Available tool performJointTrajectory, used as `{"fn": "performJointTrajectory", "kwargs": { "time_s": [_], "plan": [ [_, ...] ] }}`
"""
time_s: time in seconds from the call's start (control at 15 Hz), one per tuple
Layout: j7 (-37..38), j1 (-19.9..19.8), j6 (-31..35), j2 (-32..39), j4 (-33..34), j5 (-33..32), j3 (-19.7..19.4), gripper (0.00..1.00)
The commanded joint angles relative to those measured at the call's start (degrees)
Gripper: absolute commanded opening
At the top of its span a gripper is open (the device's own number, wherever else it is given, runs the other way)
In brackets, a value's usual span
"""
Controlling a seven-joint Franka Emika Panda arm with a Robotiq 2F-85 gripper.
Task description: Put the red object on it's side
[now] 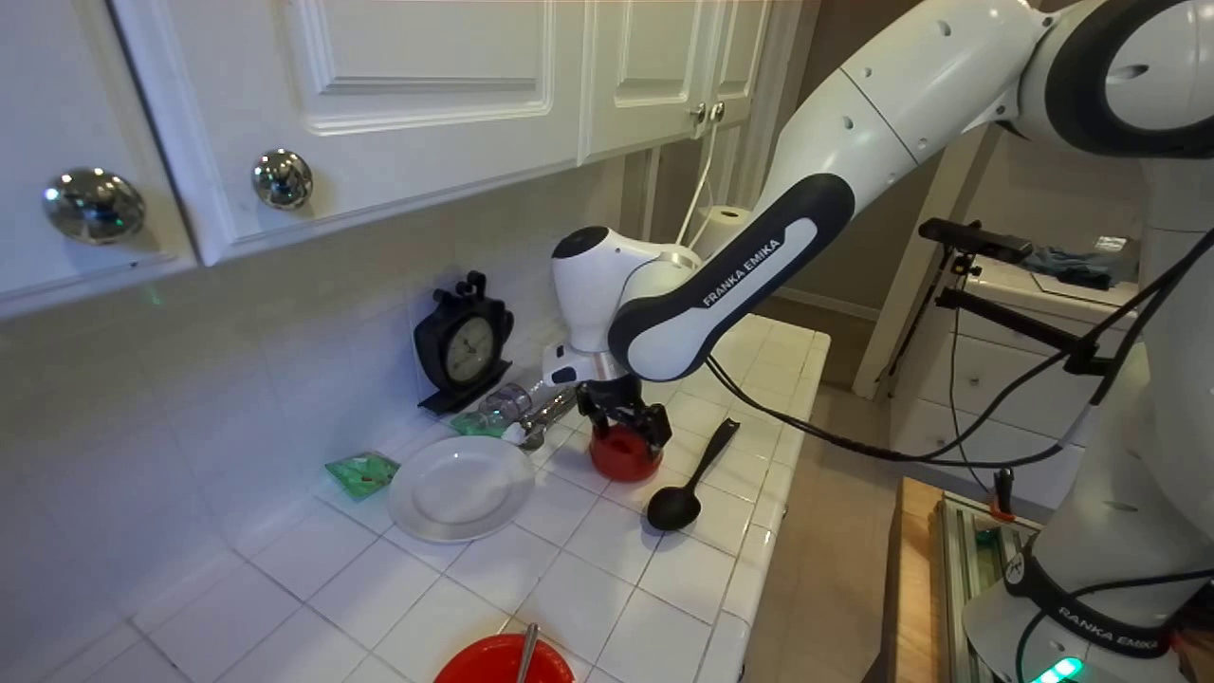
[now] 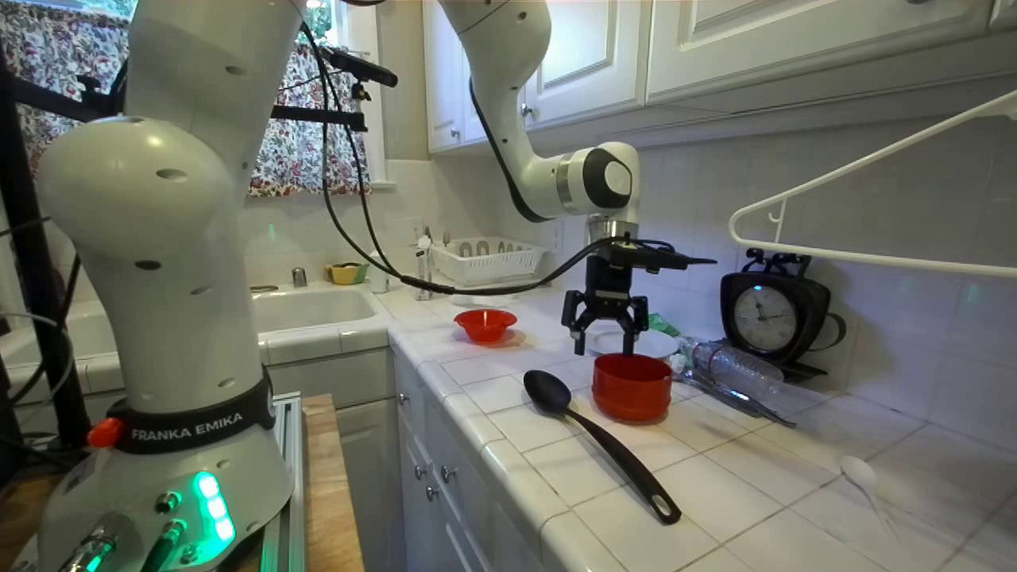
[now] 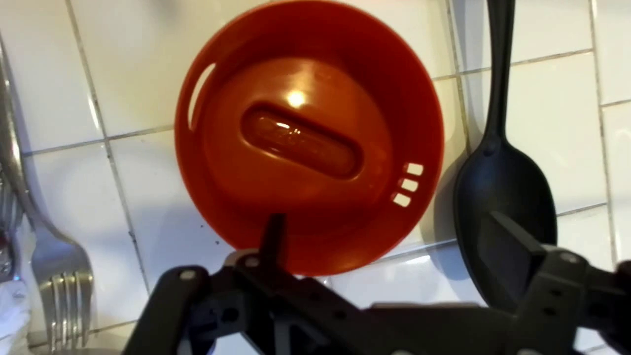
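While the slotted red cup (image 2: 632,389) stands upright on the white-tiled countertop (image 2: 739,485), mouth up, the laying-over counts as not yet done. Cup's position: between the black serving spoon (image 3: 503,182) and a silver fork (image 3: 61,261); wider red bowl (image 2: 485,324) well apart. Robotiq gripper (image 2: 604,345): pointing down above the cup, off-centre; fingers spread, clasping nothing. In the wrist view, one finger overlaps the cup's rim, the other the spoon's bowl. Contact with the rim: cannot tell. Done, by judgement: placing the arm over the cup, or nearly so. Left, probably: pinching the wall, tilting the cup, resting it on its side, letting go.
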Motion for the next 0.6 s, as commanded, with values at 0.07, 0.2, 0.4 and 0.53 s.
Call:
{"fn": "performJointTrajectory", "kwargs": {
  "time_s": [0.07, 0.2, 0.4, 0.53],
  "plan": [
    [2.93, -0.21, 4.67, -1.83, -1.68, 0.37, 0.03, 1.0],
    [3.72, -0.16, 5.57, -1.48, -1.75, 0.23, -0.01, 1.0],
    [4.39, -0.08, 5.43, -1.23, -2.07, -0.12, -0.11, 1.0],
    [4.42, -0.2, 5.06, -0.94, -1.9, 0.53, 0.11, 1.0]
  ]
}}
